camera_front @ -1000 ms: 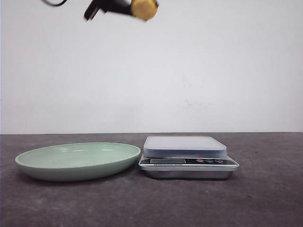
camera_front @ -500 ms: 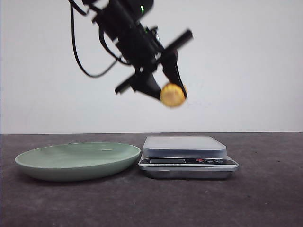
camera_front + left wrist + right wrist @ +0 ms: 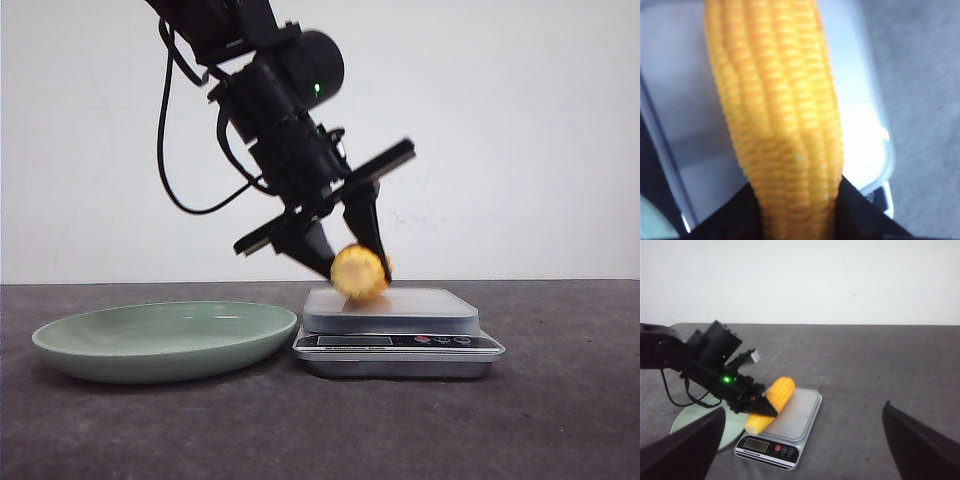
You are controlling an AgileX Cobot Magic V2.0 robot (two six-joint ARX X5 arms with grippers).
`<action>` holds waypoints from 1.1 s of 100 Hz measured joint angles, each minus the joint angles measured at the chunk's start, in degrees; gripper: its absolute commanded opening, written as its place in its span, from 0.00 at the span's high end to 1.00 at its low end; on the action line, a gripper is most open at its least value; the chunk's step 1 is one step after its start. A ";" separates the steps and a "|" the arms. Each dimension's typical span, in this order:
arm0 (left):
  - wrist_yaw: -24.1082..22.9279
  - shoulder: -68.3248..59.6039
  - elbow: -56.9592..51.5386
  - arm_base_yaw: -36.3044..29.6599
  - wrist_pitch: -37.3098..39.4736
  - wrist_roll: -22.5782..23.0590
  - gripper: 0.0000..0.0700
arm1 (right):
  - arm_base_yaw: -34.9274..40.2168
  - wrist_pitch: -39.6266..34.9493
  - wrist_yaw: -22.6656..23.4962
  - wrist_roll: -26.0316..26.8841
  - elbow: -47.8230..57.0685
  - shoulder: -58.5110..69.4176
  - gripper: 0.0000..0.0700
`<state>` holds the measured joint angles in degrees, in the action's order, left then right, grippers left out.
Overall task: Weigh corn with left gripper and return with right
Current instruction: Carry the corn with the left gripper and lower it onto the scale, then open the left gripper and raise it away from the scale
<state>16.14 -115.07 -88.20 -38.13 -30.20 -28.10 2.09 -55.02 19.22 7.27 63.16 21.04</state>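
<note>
Item: stubby yellow-orange ribbed corn cob (image 3: 358, 272), clamped between the fingers of the black left gripper (image 3: 345, 262), at the near-left edge of the silver scale's grey platform (image 3: 420, 303).
Risk: released off-centre, the cob may roll off toward the pale green plate (image 3: 90, 345). Right gripper (image 3: 800, 450) hangs spread wide, well apart.

Front view: low, near bench (image 3: 560, 430) level, facing forward at a white wall; side-on to the scale (image 3: 398, 335) and green plate (image 3: 165, 340), both close. Left wrist view: pressed right up on the corn (image 3: 777, 120), looking down its length onto the scale platform (image 3: 860, 100); blurry, bench probably the grey at the edge. Right wrist view: high and well back, looking down across the bench at the scale (image 3: 777, 432), the plate (image 3: 687, 422) and the left gripper (image 3: 762, 407). All three share scale and corn.
</note>
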 measured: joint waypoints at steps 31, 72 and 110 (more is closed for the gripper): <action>0.22 0.17 -0.74 -0.55 0.66 -0.61 0.00 | 0.00 0.00 0.00 0.00 0.00 0.00 0.12; 0.11 0.20 -5.79 -0.17 -10.29 -0.35 0.00 | 0.00 -1.18 0.00 -1.97 0.00 0.00 0.12; -5.42 10.84 -14.88 -0.09 -15.19 4.63 0.00 | 0.00 -2.89 0.00 -2.99 -2.89 0.00 0.12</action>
<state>10.72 -104.22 -103.09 -38.22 -45.39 -23.46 2.09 -57.91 19.22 4.27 60.27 21.04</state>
